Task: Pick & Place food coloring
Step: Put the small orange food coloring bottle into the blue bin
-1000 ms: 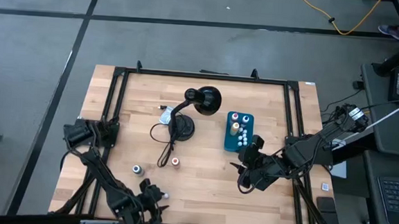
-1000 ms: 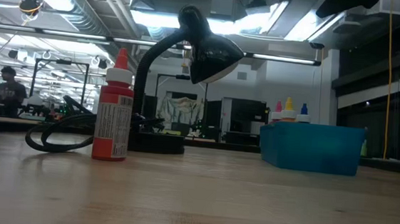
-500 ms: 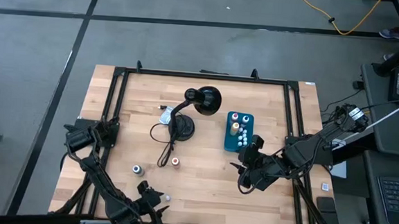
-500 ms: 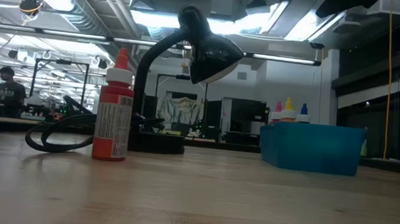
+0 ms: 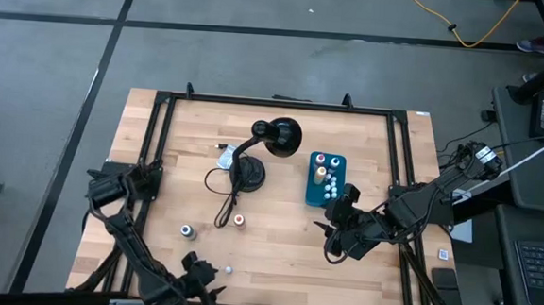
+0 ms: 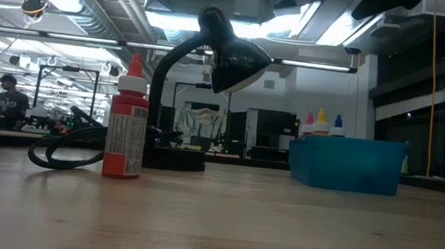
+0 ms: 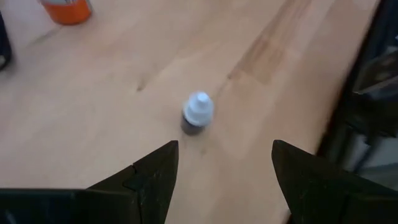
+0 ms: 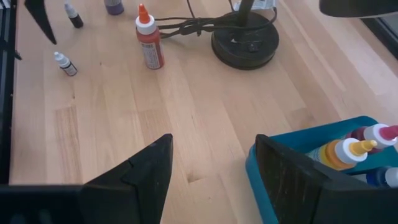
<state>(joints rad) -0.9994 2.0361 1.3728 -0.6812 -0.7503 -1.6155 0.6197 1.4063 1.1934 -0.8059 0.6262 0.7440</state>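
Note:
A tiny food coloring bottle [image 7: 198,112] with a white cap and dark contents stands upright on the wood near the table's near edge [image 5: 228,270]. My left gripper [image 7: 225,171] is open just short of it, fingers higher than its cap and touching nothing; it is at the near edge [image 5: 198,277]. A red bottle [image 5: 239,220] and a purple one [image 5: 186,230] stand farther in. The teal box [image 5: 325,179] holds several bottles upright. My right gripper [image 8: 214,168] hovers open beside the box's near end [image 5: 339,223].
A black desk lamp [image 5: 271,138] stands mid-table on its round base [image 8: 244,37], its cord [image 5: 222,201] looping toward the red bottle. Another tiny bottle [image 8: 73,15] stands near my left arm. A black frame [image 5: 159,146] rims the table.
My left gripper has drawn back from the tiny white-capped bottle toward the table's near left corner, rising a little, still open. The bottle stays upright where it was.

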